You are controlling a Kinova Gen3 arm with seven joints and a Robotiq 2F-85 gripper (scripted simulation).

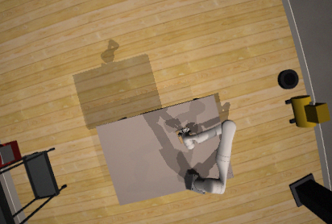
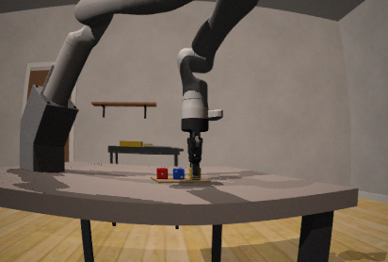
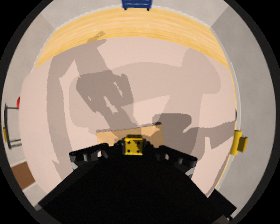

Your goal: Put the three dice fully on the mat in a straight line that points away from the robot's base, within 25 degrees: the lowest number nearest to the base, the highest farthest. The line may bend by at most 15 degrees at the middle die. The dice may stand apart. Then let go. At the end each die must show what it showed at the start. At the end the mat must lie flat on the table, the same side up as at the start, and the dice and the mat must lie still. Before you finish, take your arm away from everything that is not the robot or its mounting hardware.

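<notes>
A thin tan mat point(image 2: 181, 180) lies on the table. On it stand a red die point(image 2: 162, 172), a blue die point(image 2: 178, 173) to its right, and a yellow die at the right end of the row. My gripper point(image 2: 195, 171) points straight down and is shut on the yellow die, which rests on or just above the mat. In the wrist view the yellow die point(image 3: 132, 145) sits between the dark fingers with the mat point(image 3: 127, 132) under it. From above, the gripper point(image 1: 184, 130) is over the table's far right part; the dice are too small to make out there.
The robot base point(image 2: 44, 135) stands at the table's left end in the side view. The table edge point(image 2: 188, 210) runs along the front. A dark bench point(image 2: 143, 151) and a wall shelf point(image 2: 123, 105) are behind. A cart point(image 1: 36, 173) and a yellow object point(image 1: 308, 111) stand on the floor.
</notes>
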